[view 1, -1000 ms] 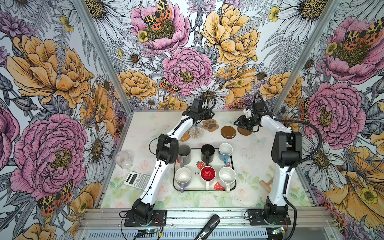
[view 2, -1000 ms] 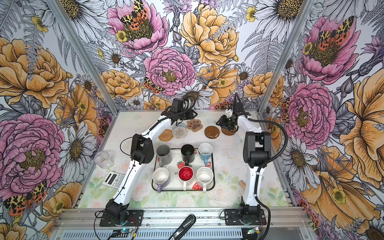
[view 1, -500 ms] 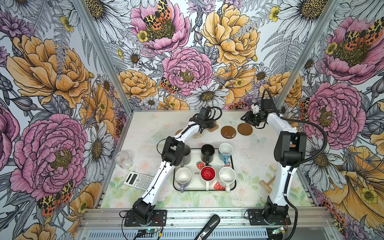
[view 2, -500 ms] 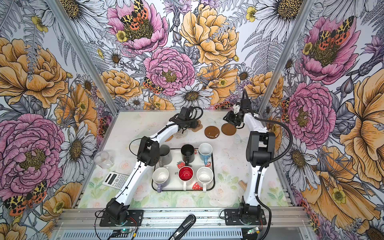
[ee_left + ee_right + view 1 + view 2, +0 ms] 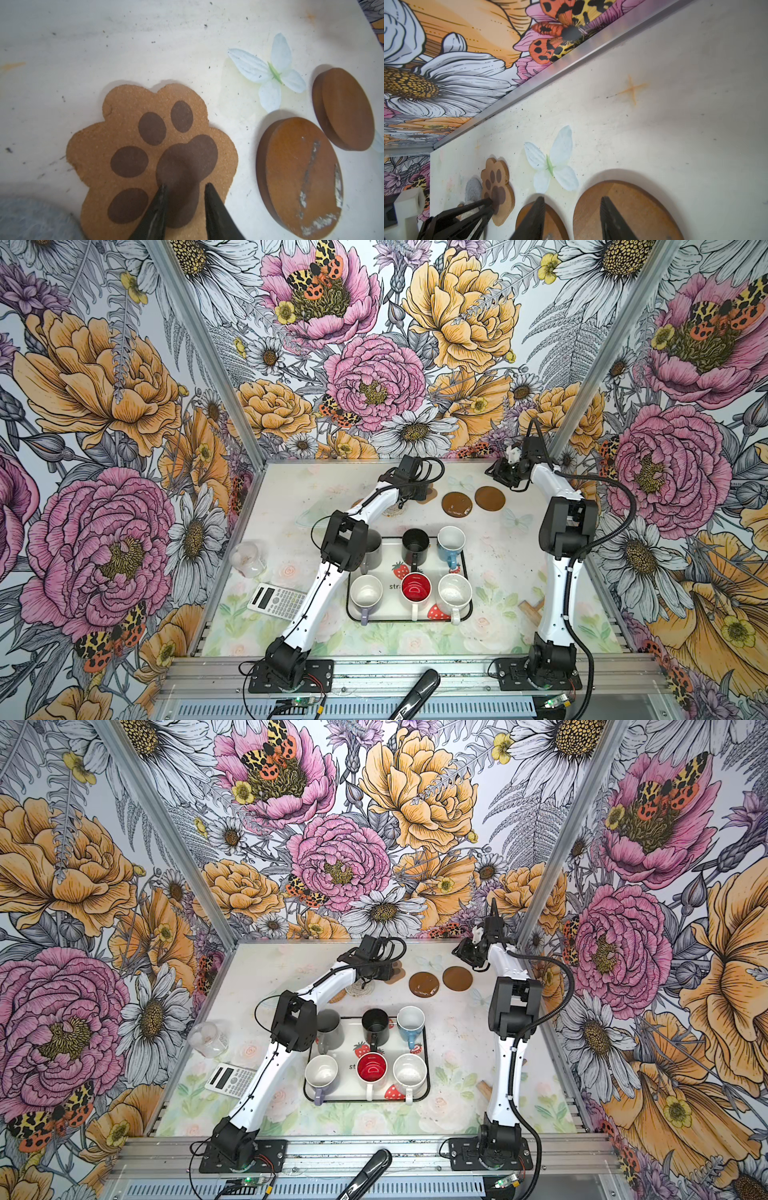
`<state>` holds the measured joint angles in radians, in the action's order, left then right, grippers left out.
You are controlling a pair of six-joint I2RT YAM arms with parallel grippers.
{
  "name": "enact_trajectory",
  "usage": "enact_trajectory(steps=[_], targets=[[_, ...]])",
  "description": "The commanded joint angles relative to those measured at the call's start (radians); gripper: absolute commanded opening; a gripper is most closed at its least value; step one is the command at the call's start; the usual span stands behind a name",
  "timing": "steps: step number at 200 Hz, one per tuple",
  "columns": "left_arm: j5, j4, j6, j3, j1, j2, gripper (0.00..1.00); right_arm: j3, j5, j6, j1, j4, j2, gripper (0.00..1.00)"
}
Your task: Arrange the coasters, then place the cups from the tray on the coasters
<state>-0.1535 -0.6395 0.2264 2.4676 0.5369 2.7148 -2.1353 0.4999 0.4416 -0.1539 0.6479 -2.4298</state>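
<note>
Read the table as a dial with twelve at the back wall. Nearest, around six, the strawberry tray (image 5: 390, 609) holds all six mugs. The lavender mug (image 5: 365, 590), red-lined mug (image 5: 416, 587) and speckled white mug (image 5: 454, 589) are in front. The grey mug (image 5: 332, 1031), black mug (image 5: 415, 546) and light blue mug (image 5: 451, 541) are behind. I judge that coaster arranging is the step in hand.

Past the tray toward twelve lie the coasters. The clear textured coaster (image 5: 359, 989) is at eleven, the paw-shaped cork coaster (image 5: 151, 158) at twelve, and the scuffed brown disc (image 5: 457, 503) and plain brown disc (image 5: 490, 498) at one, just beside each other. A grey woven mat (image 5: 31, 220) blurs at the paw's edge; whether they touch, I cannot tell.

The left gripper (image 5: 186, 186) has its tips down on the paw's dark central pad. Its jaws are a narrow slit apart with nothing between them, so this looks like a press rather than a pinch. Farthest, the right gripper (image 5: 572, 199) hovers behind and to the right of the discs, moderately parted and empty.

The risks:
- If the paw is slid, the tips could skid off the grainy cork.
- The paw could ride up onto the scuffed disc or the grey mat.
- The left arm (image 5: 345, 537) hangs its elbow over the grey mug, so a wide sweep could clip it.
- The discs are so close that two mugs may crowd.
</note>
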Motion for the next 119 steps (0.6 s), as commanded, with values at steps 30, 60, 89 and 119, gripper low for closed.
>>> enact_trajectory(steps=[30, 60, 89, 119], targets=[[-0.044, -0.146, -0.009, -0.055, 0.034, -0.03, 0.32, -0.081, -0.018, 0.041, -0.018, 0.003, -0.064, 0.46], [-0.047, -0.145, -0.01, -0.053, 0.034, -0.084, 0.33, -0.075, -0.091, 0.056, -0.019, 0.009, -0.073, 0.46], [-0.017, -0.145, -0.015, -0.035, 0.028, -0.145, 0.34, -0.075, -0.141, 0.074, -0.016, 0.01, -0.075, 0.46], [-0.018, -0.145, -0.011, 0.0, 0.008, -0.183, 0.34, -0.077, -0.178, 0.084, -0.013, 0.009, -0.079, 0.47]])
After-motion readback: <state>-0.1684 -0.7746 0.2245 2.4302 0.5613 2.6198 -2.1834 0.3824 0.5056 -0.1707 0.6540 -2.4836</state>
